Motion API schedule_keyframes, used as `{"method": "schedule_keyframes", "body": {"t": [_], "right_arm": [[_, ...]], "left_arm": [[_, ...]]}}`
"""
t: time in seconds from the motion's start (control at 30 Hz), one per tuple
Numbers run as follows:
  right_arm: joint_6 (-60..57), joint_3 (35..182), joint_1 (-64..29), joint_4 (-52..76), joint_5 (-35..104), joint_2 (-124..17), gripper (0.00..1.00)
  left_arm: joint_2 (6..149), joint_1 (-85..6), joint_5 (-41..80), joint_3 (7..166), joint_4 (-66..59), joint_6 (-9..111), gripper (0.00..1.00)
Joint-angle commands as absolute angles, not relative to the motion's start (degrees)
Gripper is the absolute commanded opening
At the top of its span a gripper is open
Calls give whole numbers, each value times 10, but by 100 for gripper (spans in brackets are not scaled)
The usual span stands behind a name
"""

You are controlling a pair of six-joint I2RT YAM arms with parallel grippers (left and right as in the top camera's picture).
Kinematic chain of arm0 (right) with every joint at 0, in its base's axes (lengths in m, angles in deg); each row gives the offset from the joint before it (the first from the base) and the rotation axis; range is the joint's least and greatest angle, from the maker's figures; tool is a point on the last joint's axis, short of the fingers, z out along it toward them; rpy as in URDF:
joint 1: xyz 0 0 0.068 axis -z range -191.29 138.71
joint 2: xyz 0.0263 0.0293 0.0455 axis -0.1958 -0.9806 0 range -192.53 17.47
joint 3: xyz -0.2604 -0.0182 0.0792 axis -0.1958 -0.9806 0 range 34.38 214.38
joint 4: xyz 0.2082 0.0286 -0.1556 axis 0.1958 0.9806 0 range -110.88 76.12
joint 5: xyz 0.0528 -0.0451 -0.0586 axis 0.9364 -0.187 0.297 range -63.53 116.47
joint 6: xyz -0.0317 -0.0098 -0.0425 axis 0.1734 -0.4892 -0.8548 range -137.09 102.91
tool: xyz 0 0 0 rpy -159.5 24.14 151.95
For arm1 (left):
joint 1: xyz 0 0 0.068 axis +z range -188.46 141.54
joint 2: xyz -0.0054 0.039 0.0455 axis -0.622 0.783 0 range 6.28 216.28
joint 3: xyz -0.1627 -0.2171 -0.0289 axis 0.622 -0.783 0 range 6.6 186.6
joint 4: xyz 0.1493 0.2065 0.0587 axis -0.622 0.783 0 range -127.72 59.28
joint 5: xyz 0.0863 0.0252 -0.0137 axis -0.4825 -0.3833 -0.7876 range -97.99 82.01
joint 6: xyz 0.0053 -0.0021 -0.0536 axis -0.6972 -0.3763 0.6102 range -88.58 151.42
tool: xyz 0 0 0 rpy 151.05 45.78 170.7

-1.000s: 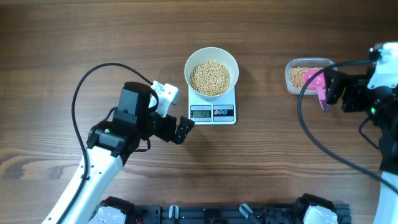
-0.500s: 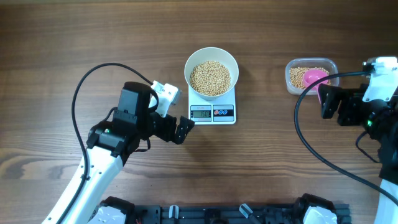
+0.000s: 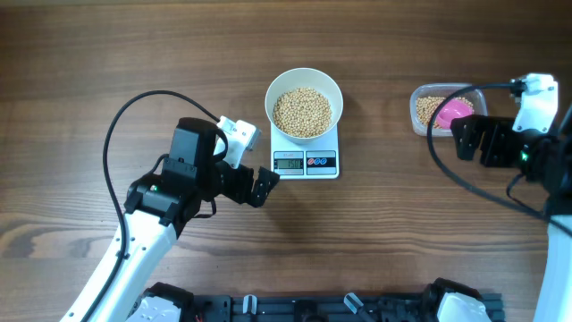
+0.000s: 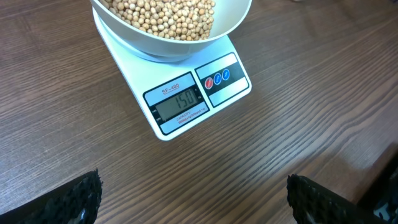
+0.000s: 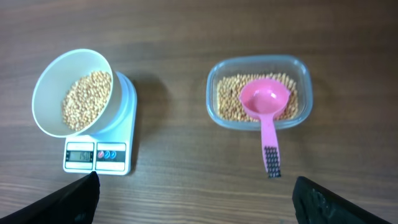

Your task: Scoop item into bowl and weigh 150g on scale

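Wooden table (image 3: 402, 233): bowl (image 3: 304, 77) of beans (image 3: 302, 112) on scale (image 3: 305, 162), beyond spread left fingers (image 4: 74, 200).

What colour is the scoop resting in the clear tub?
The scoop is pink, clearest in the right wrist view.

Desk (image 3: 402, 233): dark brown wood-grain top, matt, finely streaked.
Round white bowl (image 5: 59, 78): smooth, plain, slight sheen.
Small tan beans (image 3: 302, 112): smooth-skinned, matt.
Flat white rectangular scale (image 4: 137, 74): smooth plastic, grey glassy display.
Clear rounded-rectangular tub (image 5: 258, 60), right of scale: transparent plastic, glossy rim.
Pink scoop (image 5: 264, 101): glossy plastic, dark ribbed handle end.
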State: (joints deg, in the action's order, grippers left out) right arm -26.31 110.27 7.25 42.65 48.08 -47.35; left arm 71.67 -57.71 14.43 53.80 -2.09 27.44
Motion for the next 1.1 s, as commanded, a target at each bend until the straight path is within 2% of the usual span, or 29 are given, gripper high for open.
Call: {"method": "schedule_keyframes", "body": {"t": [0.0, 0.23, 0.67, 0.8, 1.07], "right_arm": [[-241, 1105, 72, 425, 484, -500, 100], [-248, 1105, 72, 406, 478, -459, 100], [-279, 1082, 24, 439, 388, -211, 100], [-278, 1007, 7, 420, 380, -127, 100], [-291, 804, 7, 300, 374, 68, 100]], "left_arm": [[720, -580, 151, 536, -23, 272, 100], [720, -579, 151, 536, -23, 272, 100], [720, -580, 151, 536, -23, 272, 100], [720, -579, 151, 536, -23, 272, 100], [720, -579, 151, 536, -23, 272, 100]]}}
